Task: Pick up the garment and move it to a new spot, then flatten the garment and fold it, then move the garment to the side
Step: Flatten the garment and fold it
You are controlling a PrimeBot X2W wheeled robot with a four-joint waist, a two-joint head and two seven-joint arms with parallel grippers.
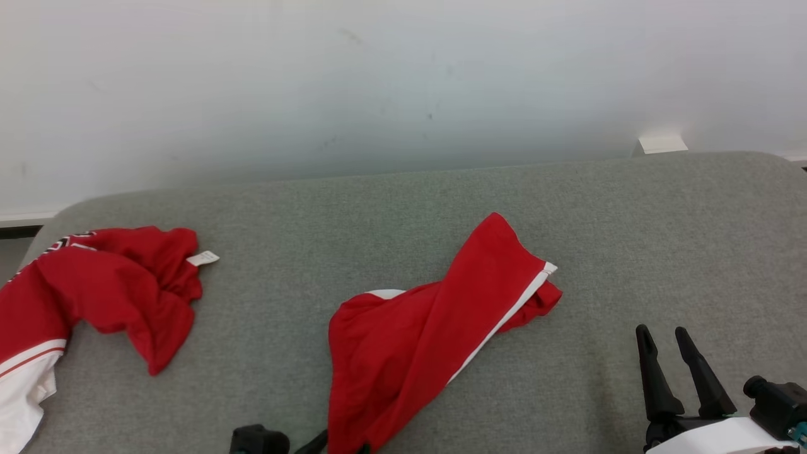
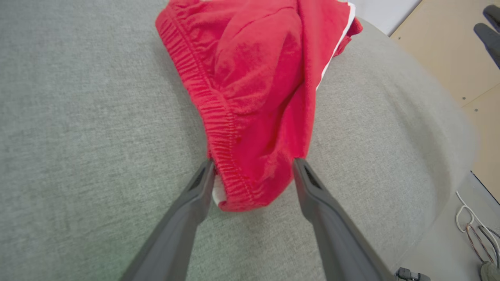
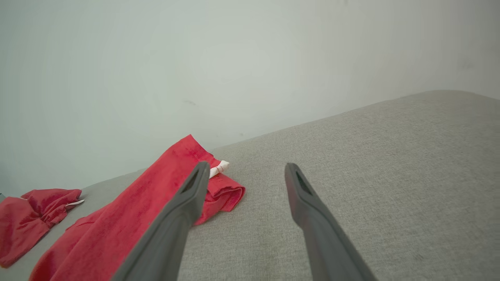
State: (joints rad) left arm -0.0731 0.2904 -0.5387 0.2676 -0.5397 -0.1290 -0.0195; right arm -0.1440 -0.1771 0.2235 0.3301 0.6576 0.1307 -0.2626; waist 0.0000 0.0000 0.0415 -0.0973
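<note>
Seemingly partway into the job, the left gripper (image 2: 254,162) has its jaws spread as wide as they go. One finger stands on either side of the gathered waistband end of a pair of red shorts (image 2: 254,78), just beside the cloth, with nothing pinched between them. The right gripper (image 1: 662,329) sits at the near right over bare grey cloth, its jaws likewise wide apart and holding nothing, near the shorts' far leg but apart from it. The shorts lie crumpled and twisted in the middle of a grey fabric-covered tabletop (image 1: 630,221), a white side stripe running along one leg toward the far right. A second red-and-white garment (image 1: 107,284), a white tag (image 1: 203,258) showing at its edge, is bunched at the left end of the tabletop, well apart from the shorts. A pale wall (image 1: 378,82) rises behind. Judged from how things lie, the shorts have already been lifted and moved to a new spot; flattening, folding and setting them aside all remain
</note>
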